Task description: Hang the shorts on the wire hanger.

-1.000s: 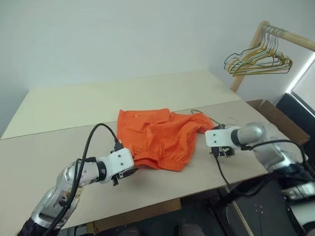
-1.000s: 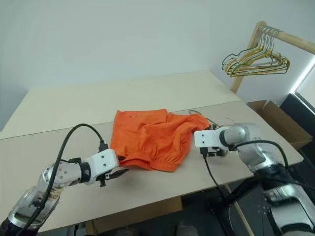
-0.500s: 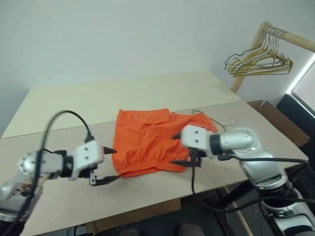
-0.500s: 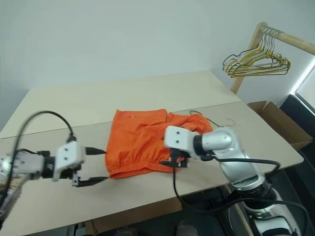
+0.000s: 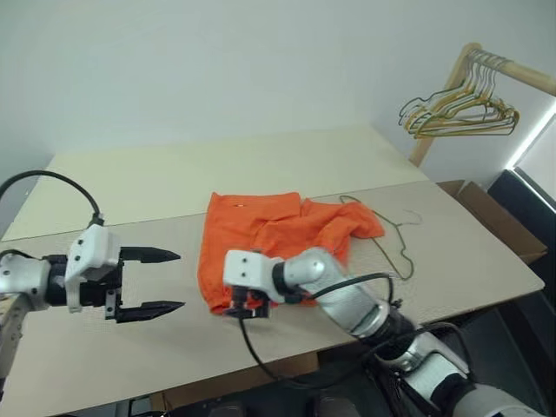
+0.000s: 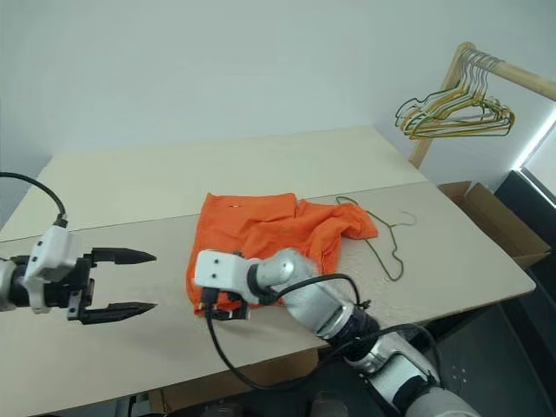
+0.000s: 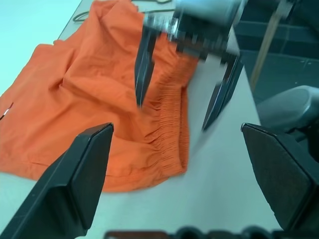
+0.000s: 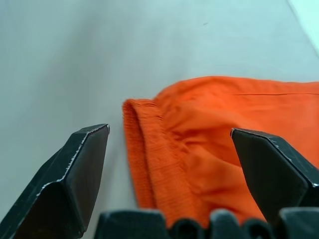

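The orange shorts (image 5: 278, 233) lie crumpled on the table (image 5: 130, 187), gathered waistband (image 7: 169, 107) towards the front edge. The thin wire hanger (image 5: 393, 248) lies flat just right of them, one end tucked under the fabric, its hook (image 5: 408, 217) pointing away. My left gripper (image 5: 161, 282) hangs open over bare table, left of the shorts and clear of them. My right gripper (image 6: 217, 308) is open above the shorts' front left corner. The left wrist view shows its two fingers (image 7: 144, 64) spread above the waistband. Nothing is held.
A wooden rail with bunched gold and dark hangers (image 5: 460, 104) stands at the back right. A cardboard box (image 5: 495, 213) sits on the floor past the table's right edge. The table's front edge runs close below both grippers.
My left gripper let go of the shorts' edge, opened, and drew away left and upward. My right gripper swept left across the shorts to their front left corner.
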You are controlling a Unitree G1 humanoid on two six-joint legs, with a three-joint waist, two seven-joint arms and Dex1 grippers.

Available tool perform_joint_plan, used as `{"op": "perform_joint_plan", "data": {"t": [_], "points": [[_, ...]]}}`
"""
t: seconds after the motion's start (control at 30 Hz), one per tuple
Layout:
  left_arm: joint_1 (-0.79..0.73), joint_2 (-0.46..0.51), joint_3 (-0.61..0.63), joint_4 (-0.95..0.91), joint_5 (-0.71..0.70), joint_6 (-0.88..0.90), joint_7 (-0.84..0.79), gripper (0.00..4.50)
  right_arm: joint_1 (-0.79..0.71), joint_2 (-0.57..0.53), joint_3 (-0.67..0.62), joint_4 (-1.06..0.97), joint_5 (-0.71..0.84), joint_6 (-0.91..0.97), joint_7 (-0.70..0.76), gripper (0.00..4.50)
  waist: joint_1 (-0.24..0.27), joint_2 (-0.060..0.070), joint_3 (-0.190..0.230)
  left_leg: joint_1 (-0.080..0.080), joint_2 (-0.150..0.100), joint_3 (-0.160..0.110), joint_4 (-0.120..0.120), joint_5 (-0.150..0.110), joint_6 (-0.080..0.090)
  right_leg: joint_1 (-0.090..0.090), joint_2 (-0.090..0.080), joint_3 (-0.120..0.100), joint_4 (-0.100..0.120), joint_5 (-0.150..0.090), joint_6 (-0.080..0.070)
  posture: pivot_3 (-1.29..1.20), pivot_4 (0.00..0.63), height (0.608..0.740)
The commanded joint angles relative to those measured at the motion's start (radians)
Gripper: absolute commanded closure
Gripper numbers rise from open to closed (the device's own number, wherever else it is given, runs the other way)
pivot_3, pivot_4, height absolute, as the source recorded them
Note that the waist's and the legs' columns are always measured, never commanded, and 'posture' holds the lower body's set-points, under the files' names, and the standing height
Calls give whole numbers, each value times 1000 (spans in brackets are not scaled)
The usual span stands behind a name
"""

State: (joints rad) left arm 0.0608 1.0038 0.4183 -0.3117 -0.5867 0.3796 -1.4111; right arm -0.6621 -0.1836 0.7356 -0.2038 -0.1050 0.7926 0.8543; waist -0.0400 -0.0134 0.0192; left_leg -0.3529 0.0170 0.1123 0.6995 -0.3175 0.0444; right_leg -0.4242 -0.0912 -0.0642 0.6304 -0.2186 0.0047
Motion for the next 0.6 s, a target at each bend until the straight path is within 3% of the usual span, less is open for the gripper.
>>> {"op": "perform_joint_plan", "data": {"t": [0.03, 0.27, 0.3, 0.4, 0.6], "points": [[53, 54, 51, -38, -25, -18, -87, 30, -30, 52, 55, 110, -54, -77, -67, 0, -1, 0, 0, 0, 0, 0, 0, 0, 0, 0, 0, 0, 0, 0, 0, 83, 0, 740], [153, 80, 74, -51, 27, -94, -143, 30, -46, 156, 93, 341, -161, -198, -219, 0, 0, -1, 0, 1, 0, 2, -4, -2, -12, -1, 1, 0, 1, 0, -1, 105, 0, 740], [156, 79, 76, -53, 25, -92, -137, 7, -47, 161, 94, 354, -172, -214, -229, 173, 2, -1, 0, 1, 0, 2, -4, -1, -14, -1, 1, -1, 1, -1, -1, 105, 0, 740], [164, 70, 80, -68, 26, -86, -121, 0, -42, 156, 85, 353, -176, -247, -215, 869, 6, -1, 0, 1, 0, 3, -5, 0, -16, -1, 3, -3, 1, -1, -2, 110, 0, 740], [172, 56, 63, -88, 34, -84, -73, 0, -19, 107, 77, 274, -180, -264, -175, 3021, 7, -1, 0, 1, 1, 2, -5, 0, -17, -1, 3, -3, 1, -1, -3, 105, 0, 740]]}}
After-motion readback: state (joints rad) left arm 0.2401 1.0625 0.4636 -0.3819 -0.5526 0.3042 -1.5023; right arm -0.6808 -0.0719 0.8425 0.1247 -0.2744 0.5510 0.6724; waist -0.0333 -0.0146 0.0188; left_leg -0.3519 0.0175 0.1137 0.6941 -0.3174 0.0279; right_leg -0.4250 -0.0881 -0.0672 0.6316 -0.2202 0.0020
